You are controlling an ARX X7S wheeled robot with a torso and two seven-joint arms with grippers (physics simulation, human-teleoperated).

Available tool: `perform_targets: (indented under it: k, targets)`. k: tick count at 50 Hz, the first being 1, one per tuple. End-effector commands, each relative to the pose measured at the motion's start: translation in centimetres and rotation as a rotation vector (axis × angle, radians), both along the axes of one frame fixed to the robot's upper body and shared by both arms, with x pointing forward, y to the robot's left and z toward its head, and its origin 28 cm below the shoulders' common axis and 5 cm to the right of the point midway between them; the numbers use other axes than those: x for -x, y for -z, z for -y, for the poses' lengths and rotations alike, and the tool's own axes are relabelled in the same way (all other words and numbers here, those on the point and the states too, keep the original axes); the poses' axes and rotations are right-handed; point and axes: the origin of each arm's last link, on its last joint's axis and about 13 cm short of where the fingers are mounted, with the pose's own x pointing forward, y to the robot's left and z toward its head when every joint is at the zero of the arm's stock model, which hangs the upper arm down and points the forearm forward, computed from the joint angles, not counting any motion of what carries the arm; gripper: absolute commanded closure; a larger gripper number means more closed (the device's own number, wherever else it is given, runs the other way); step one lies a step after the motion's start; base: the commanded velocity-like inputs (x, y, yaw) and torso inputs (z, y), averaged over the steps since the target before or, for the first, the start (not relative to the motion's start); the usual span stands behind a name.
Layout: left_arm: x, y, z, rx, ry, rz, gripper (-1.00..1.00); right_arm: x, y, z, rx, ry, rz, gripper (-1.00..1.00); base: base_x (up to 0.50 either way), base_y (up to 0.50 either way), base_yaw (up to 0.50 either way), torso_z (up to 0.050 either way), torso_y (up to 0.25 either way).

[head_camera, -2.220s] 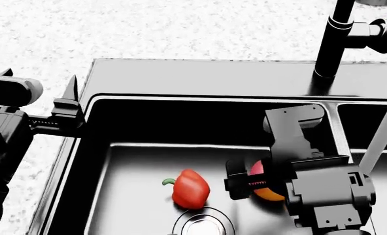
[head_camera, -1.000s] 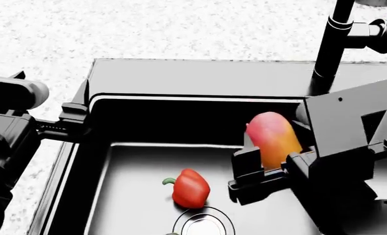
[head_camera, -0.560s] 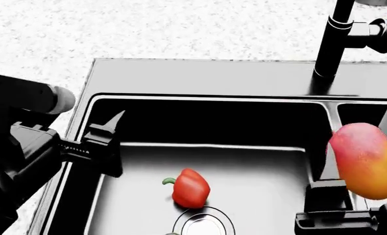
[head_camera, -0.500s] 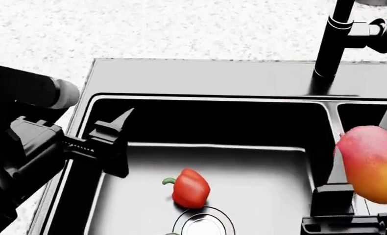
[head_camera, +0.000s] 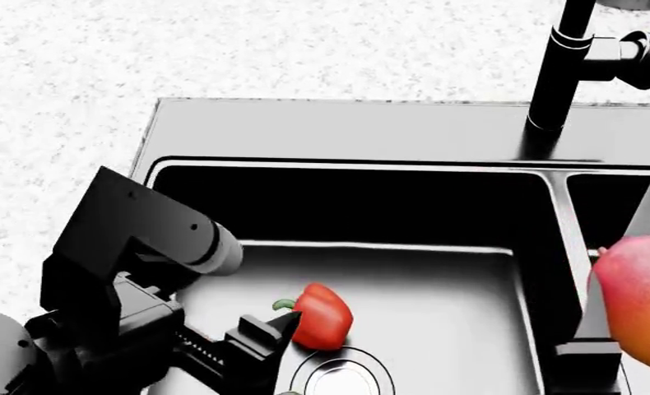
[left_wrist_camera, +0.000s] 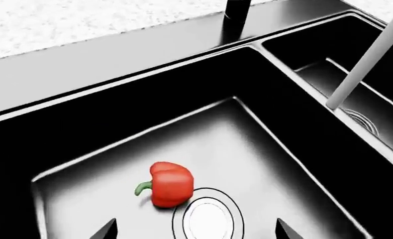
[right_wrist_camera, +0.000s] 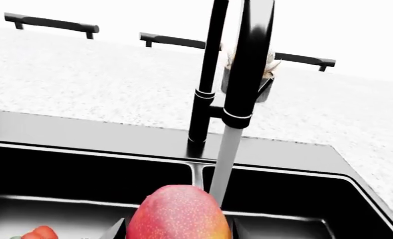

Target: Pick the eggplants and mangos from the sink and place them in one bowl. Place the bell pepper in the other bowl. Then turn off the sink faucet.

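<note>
1. While the left gripper (head_camera: 262,336) reaches down into the left basin of the sink (head_camera: 358,132), the bell pepper (head_camera: 322,317) lies on the basin floor just beside its upper fingertip; whether the two touch cannot be told.
2. From the left wrist view, only the two fingertips (left_wrist_camera: 105,229) show at the frame edge, set wide apart, with the bell pepper (left_wrist_camera: 169,183) between and beyond them and nothing gripped.
3. That pepper rests on its side, green stem pointing away from the round silver drain (left_wrist_camera: 208,218), its red body touching or just overlapping the drain's rim.
4. At the right edge of the head view, the mango (head_camera: 641,298) is held clear above the sink, over the divider and the right basin.
5. From the right wrist view, the mango (right_wrist_camera: 178,212) fills the gap between the right gripper's (right_wrist_camera: 176,230) two dark fingers, which press its sides.
6. Behind the mango stands the sink faucet (right_wrist_camera: 206,84), and a pale stream of water (right_wrist_camera: 224,164) falls from its spout into the right basin just beyond the fruit.
7. Open floor lies around the pepper on the sides away from the drain; the basin's back wall and left wall stand well apart from it.
8. Speckled white countertop (head_camera: 303,49) surrounds the sink's flat black rim on the far and left sides.
</note>
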Motion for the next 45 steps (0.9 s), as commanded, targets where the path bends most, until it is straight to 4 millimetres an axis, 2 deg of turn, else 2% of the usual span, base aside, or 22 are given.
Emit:
perform_targets:
  k: [1, 5, 9, 15, 19, 22, 30, 33, 39, 42, 45]
  targets:
    - [-0.9, 2.9, 0.7, -0.042, -0.015, -0.206, -1.00, -0.3, -0.1, 0.0, 0.008, -0.010, -0.009, 1.00, 0.00, 0.00, 0.00, 0.000, 0.000]
    - [-1.9, 4.3, 0.7, -0.058, -0.036, -0.240, -1.00, -0.3, 0.4, 0.2, 0.013, -0.001, -0.023, 1.00, 0.00, 0.00, 0.00, 0.000, 0.000]
    - [-1.9, 4.3, 0.8, -0.039, -0.044, -0.273, -1.00, -0.3, 1.0, 0.5, 0.004, 0.022, -0.030, 1.00, 0.00, 0.00, 0.00, 0.000, 0.000]
    - [-1.6, 6.0, 0.9, -0.084, -0.037, -0.317, -1.00, -0.5, 1.4, 1.0, 0.007, 0.038, -0.046, 1.00, 0.00, 0.00, 0.00, 0.000, 0.000]
    - [-1.4, 5.5, 1.6, -0.060, -0.013, -0.311, -1.00, -0.5, 1.7, 1.1, 0.002, 0.040, -0.049, 1.00, 0.00, 0.00, 0.00, 0.000, 0.000]
    - [-1.9, 6.3, 1.9, -0.083, -0.012, -0.312, -1.00, -0.5, 1.8, 1.2, 0.003, 0.038, -0.056, 1.00, 0.00, 0.00, 0.00, 0.000, 0.000]
    - [-1.8, 6.8, 2.3, -0.080, 0.014, -0.323, -1.00, -0.9, 1.9, 1.1, 0.002, 0.023, -0.067, 1.00, 0.00, 0.00, 0.00, 0.000, 0.000]
    - [-2.1, 7.3, 2.6, -0.082, 0.013, -0.329, -1.00, -0.9, 1.4, 1.3, 0.005, 0.024, -0.061, 1.00, 0.00, 0.00, 0.00, 0.000, 0.000]
    - [-2.4, 7.7, 3.2, -0.069, 0.020, -0.344, -1.00, -0.9, 1.5, 1.2, 0.006, 0.021, -0.070, 1.00, 0.00, 0.00, 0.00, 0.000, 0.000]
    - [-2.7, 6.9, 3.6, -0.051, 0.025, -0.345, -1.00, -0.9, 1.5, 1.2, 0.002, 0.018, -0.068, 1.00, 0.00, 0.00, 0.00, 0.000, 0.000]
    - [-2.4, 7.6, 3.8, -0.079, 0.040, -0.356, -1.00, -1.0, 1.3, 1.1, 0.004, 0.009, -0.067, 1.00, 0.00, 0.00, 0.00, 0.000, 0.000]
